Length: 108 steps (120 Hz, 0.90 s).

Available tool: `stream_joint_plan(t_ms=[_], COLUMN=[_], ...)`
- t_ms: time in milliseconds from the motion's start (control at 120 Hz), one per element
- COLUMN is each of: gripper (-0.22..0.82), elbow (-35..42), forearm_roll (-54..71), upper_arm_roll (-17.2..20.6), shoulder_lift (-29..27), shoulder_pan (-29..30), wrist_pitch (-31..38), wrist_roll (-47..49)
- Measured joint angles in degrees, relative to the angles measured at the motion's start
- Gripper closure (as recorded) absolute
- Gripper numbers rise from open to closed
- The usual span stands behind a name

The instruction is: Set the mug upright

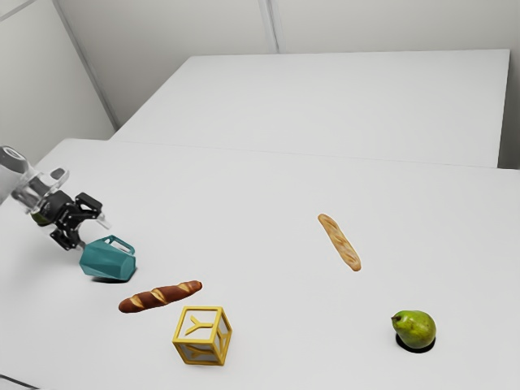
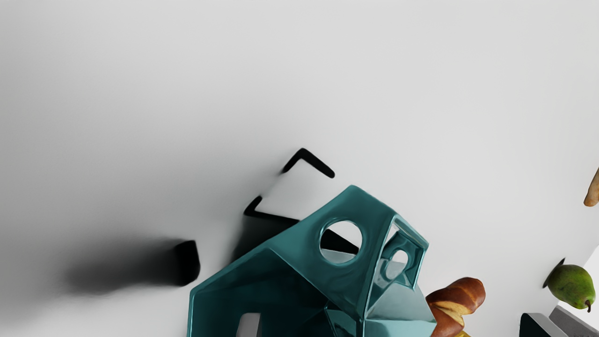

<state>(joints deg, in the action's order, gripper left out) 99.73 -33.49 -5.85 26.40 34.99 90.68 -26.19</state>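
At the exterior view's left, faceted teal mug point(image 1: 108, 260) tipped on its side, black gripper point(image 1: 93, 234) spread wide at its mouth, likely rigid, light and slick, best pinched across the rim wall point(image 2: 314, 284).

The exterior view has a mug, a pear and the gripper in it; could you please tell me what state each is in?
Mug: tipped over, handle raised, mouth toward the gripper.
Pear: on its side, stem toward the exterior view's left.
Gripper: open, fingers wide apart.
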Motion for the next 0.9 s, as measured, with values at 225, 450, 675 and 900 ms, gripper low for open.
stream_joint_plan(t_ms=[225,450,675,900], gripper=[0.46,0.7,0.76,0.78], elbow=[0.12,0.31,-0.18,-0.3], forearm_roll=[-1.14,-1.39,-1.3,-1.11], upper_arm_roll=[0.29,0.4,1.67,1.98], shoulder_lift=[0.03,-0.09,-1.18,-1.68], shoulder_pan=[-0.26,-0.56,-0.71,-1.15], wrist_pitch=[-0.11,-0.13,-0.12,-0.09], wrist_roll=[0.24,1.07,2.54,4.08])
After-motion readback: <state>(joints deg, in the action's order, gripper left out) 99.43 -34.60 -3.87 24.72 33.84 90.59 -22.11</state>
